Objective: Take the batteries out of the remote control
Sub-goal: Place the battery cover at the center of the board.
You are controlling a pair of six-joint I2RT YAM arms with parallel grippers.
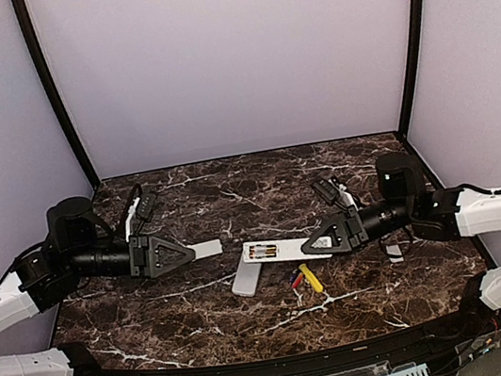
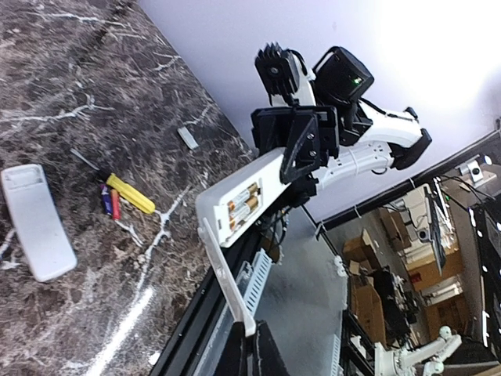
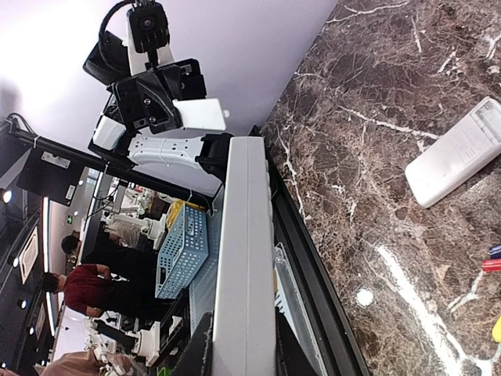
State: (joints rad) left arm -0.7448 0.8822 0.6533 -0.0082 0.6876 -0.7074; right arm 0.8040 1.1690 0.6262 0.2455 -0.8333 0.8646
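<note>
My right gripper (image 1: 310, 247) is shut on the long white remote control (image 1: 275, 252) and holds it level above the table. The remote's compartment is open, with two batteries (image 1: 261, 251) inside, also seen in the left wrist view (image 2: 244, 205). My left gripper (image 1: 187, 251) is shut on a thin flat white cover (image 1: 208, 248), just left of the remote's end. That cover shows edge-on in the left wrist view (image 2: 227, 282). Small red and blue batteries (image 1: 295, 278) lie on the table beside the yellow screwdriver (image 1: 311, 279).
A wider white flat rectangular piece (image 1: 246, 279) lies on the marble below the remote. A small white piece (image 1: 393, 251) lies under the right arm. The black table rim (image 1: 279, 365) runs along the near edge.
</note>
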